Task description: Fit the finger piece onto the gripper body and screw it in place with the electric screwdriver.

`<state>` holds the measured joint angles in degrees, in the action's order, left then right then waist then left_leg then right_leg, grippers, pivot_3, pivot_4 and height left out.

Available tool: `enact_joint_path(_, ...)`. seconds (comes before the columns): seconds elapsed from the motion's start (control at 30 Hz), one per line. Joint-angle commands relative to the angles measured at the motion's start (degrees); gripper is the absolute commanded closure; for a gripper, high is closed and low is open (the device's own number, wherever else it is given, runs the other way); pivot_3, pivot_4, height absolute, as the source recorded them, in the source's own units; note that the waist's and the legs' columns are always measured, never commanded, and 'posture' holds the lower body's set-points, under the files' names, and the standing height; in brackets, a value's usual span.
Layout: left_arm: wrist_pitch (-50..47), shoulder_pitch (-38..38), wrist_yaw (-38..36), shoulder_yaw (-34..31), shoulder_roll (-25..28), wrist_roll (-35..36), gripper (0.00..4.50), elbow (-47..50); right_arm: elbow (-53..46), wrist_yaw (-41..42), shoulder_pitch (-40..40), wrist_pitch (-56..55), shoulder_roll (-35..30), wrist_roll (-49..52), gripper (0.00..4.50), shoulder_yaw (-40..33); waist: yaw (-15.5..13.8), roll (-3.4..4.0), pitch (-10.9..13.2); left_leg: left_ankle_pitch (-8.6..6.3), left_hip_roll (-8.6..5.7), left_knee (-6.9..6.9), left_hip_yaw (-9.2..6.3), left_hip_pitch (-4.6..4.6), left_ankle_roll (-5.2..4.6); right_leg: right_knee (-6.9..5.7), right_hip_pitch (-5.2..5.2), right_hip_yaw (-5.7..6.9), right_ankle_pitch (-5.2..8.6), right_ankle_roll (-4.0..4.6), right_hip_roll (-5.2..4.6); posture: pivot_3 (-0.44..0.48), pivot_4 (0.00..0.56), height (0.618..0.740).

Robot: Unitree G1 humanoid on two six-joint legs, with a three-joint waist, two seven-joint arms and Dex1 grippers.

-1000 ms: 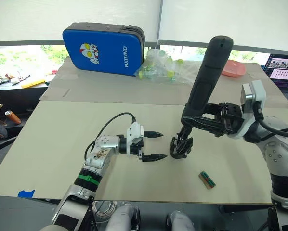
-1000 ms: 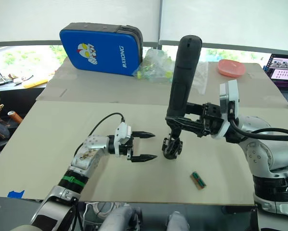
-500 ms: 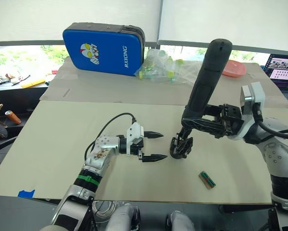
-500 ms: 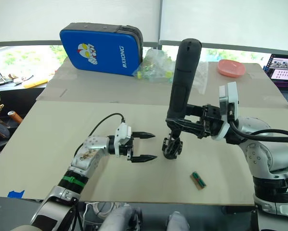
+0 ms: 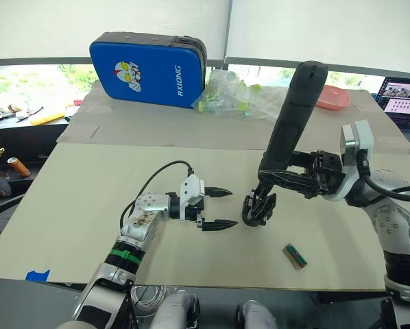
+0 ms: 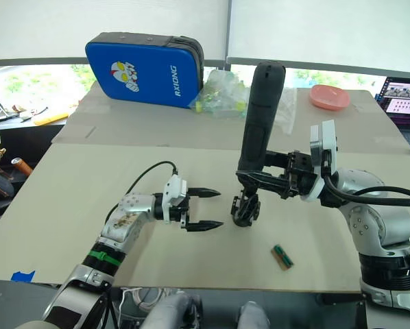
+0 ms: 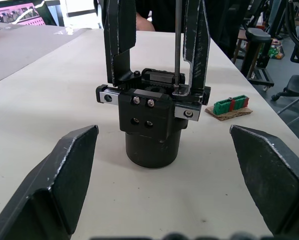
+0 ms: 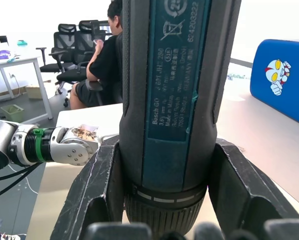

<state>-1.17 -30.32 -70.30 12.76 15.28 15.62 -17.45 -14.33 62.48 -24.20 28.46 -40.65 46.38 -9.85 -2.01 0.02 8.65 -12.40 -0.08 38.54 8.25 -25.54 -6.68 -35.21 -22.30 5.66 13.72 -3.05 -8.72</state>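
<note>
Centrally on the desk (image 5: pixel 88 226) sits the gripper body (image 5: pixel 258 208), bit of the electric screwdriver (image 5: pixel 289 130) planted on its top — clasped near-upright by the right hand (image 5: pixel 277 177). At its 9 o'clock, just beside, hovers the left hand (image 5: pixel 217 208), fingers spread wide, holding nothing. At 4 o'clock, a green connector (image 5: pixel 295 256).

The beige surface (image 5: pixel 88 205) carries the gripper body (image 5: pixel 258 209) near its middle and a small green connector (image 5: pixel 295 256) toward the near right corner.
</note>
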Motion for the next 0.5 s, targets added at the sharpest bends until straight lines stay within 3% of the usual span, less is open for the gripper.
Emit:
enact_joint_path(0.03, 0.59, 0.11, 0.31, 0.45, -0.23, -0.12, 0.0, 2.04, -1.54, 0.57, 0.09, -1.5, -0.18, 0.23, 2.56, -1.72, 0.0, 0.0, 0.0, 0.0, 0.0, 0.0, 0.0, 0.0, 0.0, 0.0, 0.0, 0.0, 0.0, 0.0, 0.0, 0.0, 0.15, 0.74)
enact_joint_path(0.5, 0.71, -0.59, 2.14, 1.55, -0.91, -1.49, 0.0, 0.84, -3.76, 0.17, 0.3, -0.88, 0.07, 0.75, 2.56, -0.86, 0.0, 0.0, 0.0, 0.0, 0.0, 0.0, 0.0, 0.0, 0.0, 0.0, 0.0, 0.0, 0.0, 0.0, -0.02, 0.0, 0.15, 0.74)
